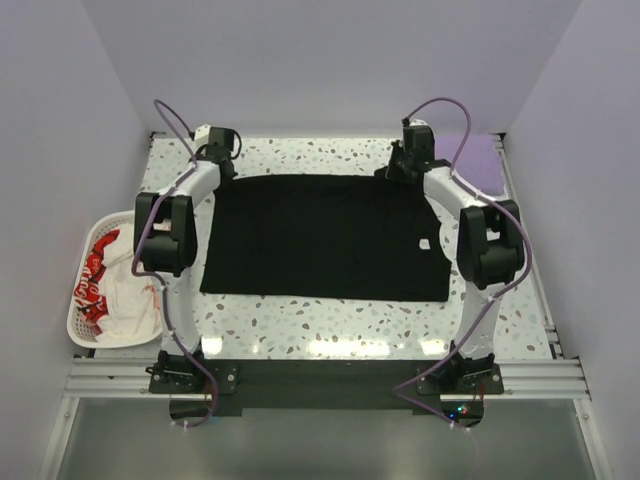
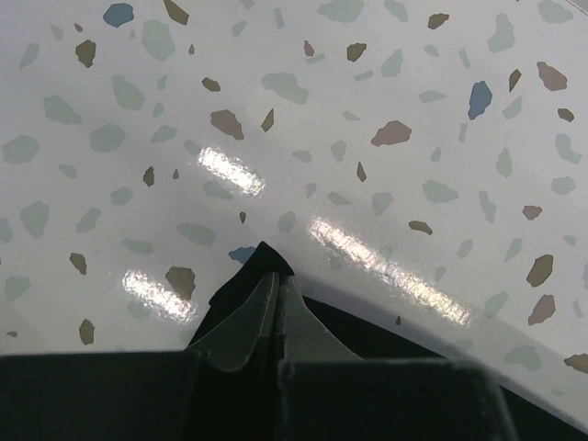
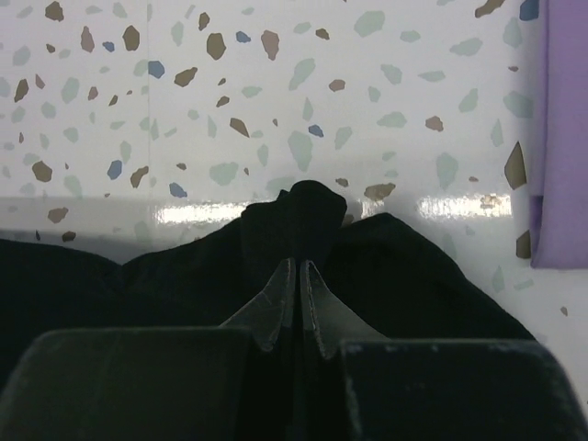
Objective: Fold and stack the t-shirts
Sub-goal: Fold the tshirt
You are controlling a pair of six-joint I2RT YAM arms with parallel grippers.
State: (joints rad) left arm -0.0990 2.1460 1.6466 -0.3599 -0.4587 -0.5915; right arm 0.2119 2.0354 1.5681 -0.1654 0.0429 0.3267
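Observation:
The black t-shirt lies spread flat in the middle of the table. My left gripper is shut on its far left corner. My right gripper is shut on its far right corner, where the cloth bunches up round the fingertips. The lavender t-shirt lies at the far right of the table, and its edge shows in the right wrist view. The white t-shirt with red lettering lies crumpled in the basket at the left.
A white slotted plastic basket stands off the table's left edge. The speckled tabletop is bounded by white walls at the back and sides. A metal rail runs along the near edge by the arm bases.

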